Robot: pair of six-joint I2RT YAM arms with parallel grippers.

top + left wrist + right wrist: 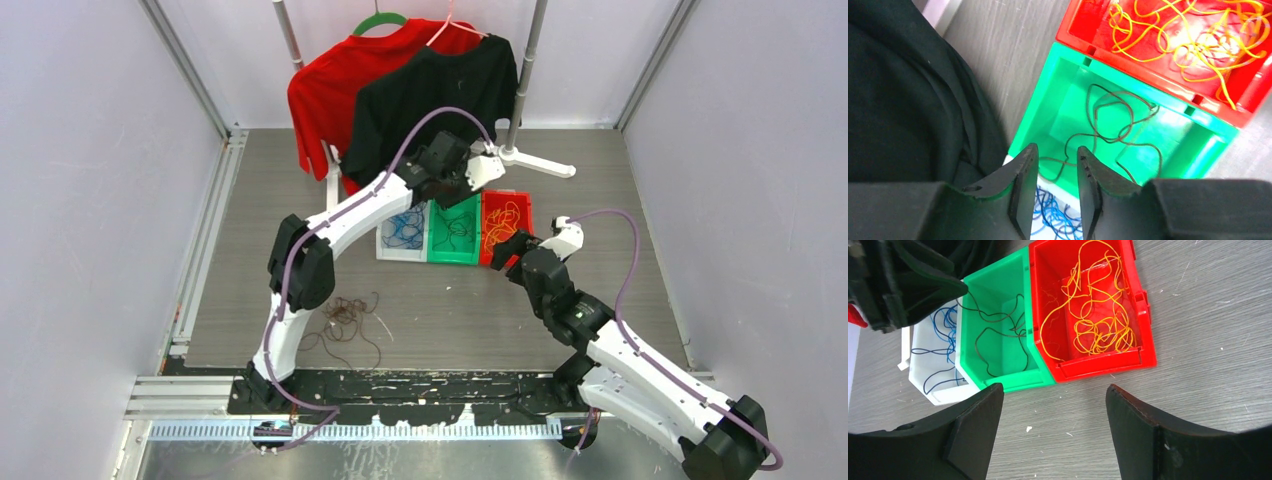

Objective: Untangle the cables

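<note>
Two open claws: left claw [1057,150] narrow over dark cable [1122,135], right claw [1053,390] wide, empty.

— How does the left arm [345,215] stand?
— It is stretched far forward with the elbow raised and the wrist tipped downward. The left gripper [1057,152] has its fingers parted by a narrow gap.
— And the right arm [625,355]?
— It is folded lower and reaches in toward the middle. The right gripper [1053,390] looks down, jaws spread wide and empty.
</note>
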